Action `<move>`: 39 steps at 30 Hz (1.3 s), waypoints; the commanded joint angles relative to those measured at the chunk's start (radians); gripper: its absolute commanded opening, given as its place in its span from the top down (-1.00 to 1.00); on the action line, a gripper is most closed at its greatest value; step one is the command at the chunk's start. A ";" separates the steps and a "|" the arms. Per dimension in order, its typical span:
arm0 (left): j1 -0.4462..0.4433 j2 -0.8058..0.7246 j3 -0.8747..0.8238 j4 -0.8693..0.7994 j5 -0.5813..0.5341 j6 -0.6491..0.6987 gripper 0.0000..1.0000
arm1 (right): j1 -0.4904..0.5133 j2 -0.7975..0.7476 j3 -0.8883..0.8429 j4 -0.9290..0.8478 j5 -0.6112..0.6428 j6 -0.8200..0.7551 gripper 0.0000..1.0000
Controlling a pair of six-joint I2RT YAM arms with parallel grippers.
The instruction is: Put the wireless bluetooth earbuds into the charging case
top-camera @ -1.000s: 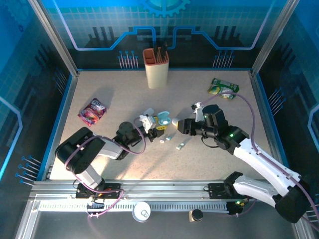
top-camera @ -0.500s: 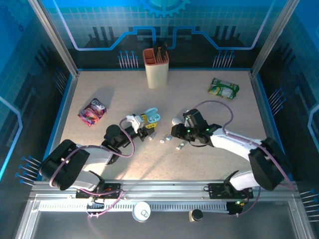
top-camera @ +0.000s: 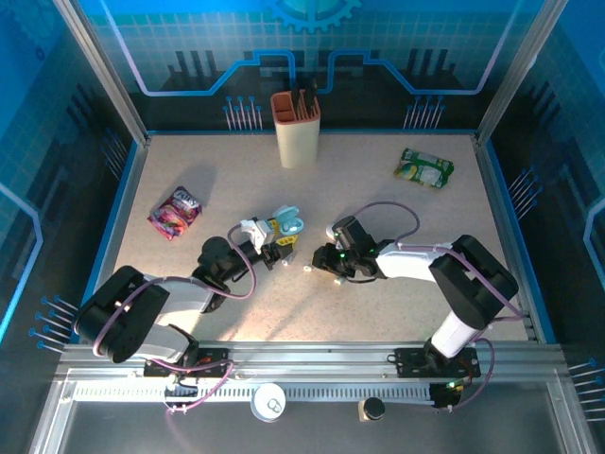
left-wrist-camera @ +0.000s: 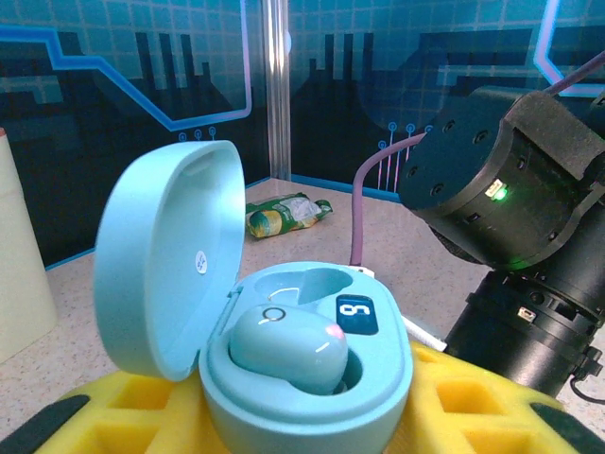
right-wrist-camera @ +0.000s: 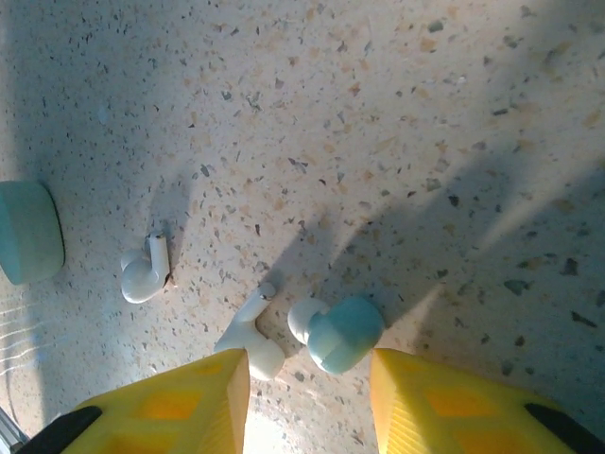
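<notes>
Your table [top-camera: 397, 218] is the big speckled beige slab. The left arm [top-camera: 161, 298] is folded low at the near left, and the right arm [top-camera: 425, 260] is stretched across toward the middle. At the back stands a tan holder [top-camera: 296, 137]. A purple snack bag [top-camera: 176, 210] lies off to the left and a green packet [top-camera: 423, 168] at the far right, both well apart from the arms' tips. Your left gripper [top-camera: 272, 251] is clamped on the charging case [left-wrist-camera: 312, 397], with a yellow finger on either side of its base. The case is pale blue with its lid flipped up, near the middle of the table. In the left wrist view, a seated earbud [left-wrist-camera: 288, 345] sits in one well and the well beside it is bare. Your right gripper [right-wrist-camera: 307, 364] points down at the table, jaws apart, gripping nothing. A loose blue earbud [right-wrist-camera: 340, 333] lies on the table just ahead of the gap between its fingers. A white earbud [right-wrist-camera: 250, 345] lies right against one finger, though I can't tell if it actually touches. A second white earbud [right-wrist-camera: 144, 274] lies a bit further out.
</notes>
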 commanded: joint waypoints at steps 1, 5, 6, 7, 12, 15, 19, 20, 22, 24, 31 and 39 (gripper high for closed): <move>0.002 -0.022 -0.010 0.008 0.022 0.011 0.21 | 0.009 0.030 0.032 0.024 0.002 0.021 0.27; 0.003 -0.022 -0.012 0.009 0.023 0.007 0.22 | 0.000 0.056 0.043 0.030 0.005 0.032 0.36; 0.003 -0.022 -0.014 0.011 0.025 0.008 0.21 | -0.002 0.059 0.044 0.033 0.006 0.035 0.39; 0.002 -0.022 -0.014 0.011 0.025 0.008 0.22 | -0.005 0.063 0.044 0.038 0.005 0.039 0.41; 0.002 -0.018 -0.017 0.018 0.028 0.005 0.21 | -0.020 0.078 0.040 0.067 -0.004 0.057 0.44; 0.004 -0.010 -0.017 0.025 0.030 0.003 0.21 | -0.029 0.086 0.041 0.077 -0.010 0.065 0.44; 0.003 0.001 -0.017 0.038 0.036 -0.004 0.21 | -0.040 0.100 0.048 0.074 -0.020 0.068 0.44; 0.003 0.003 -0.017 0.041 0.037 -0.004 0.22 | -0.043 0.104 0.052 0.068 -0.023 0.068 0.45; 0.003 0.008 -0.018 0.046 0.039 -0.006 0.21 | -0.046 0.113 0.055 0.056 -0.026 0.065 0.48; 0.003 0.012 -0.018 0.052 0.041 -0.007 0.21 | -0.048 0.118 0.057 0.048 -0.028 0.060 0.53; 0.002 0.023 -0.020 0.050 0.043 0.002 0.21 | -0.045 0.070 0.059 0.000 -0.016 -0.006 0.59; 0.002 0.037 -0.022 0.010 0.050 0.069 0.20 | -0.034 -0.121 0.053 -0.163 0.087 -0.253 0.58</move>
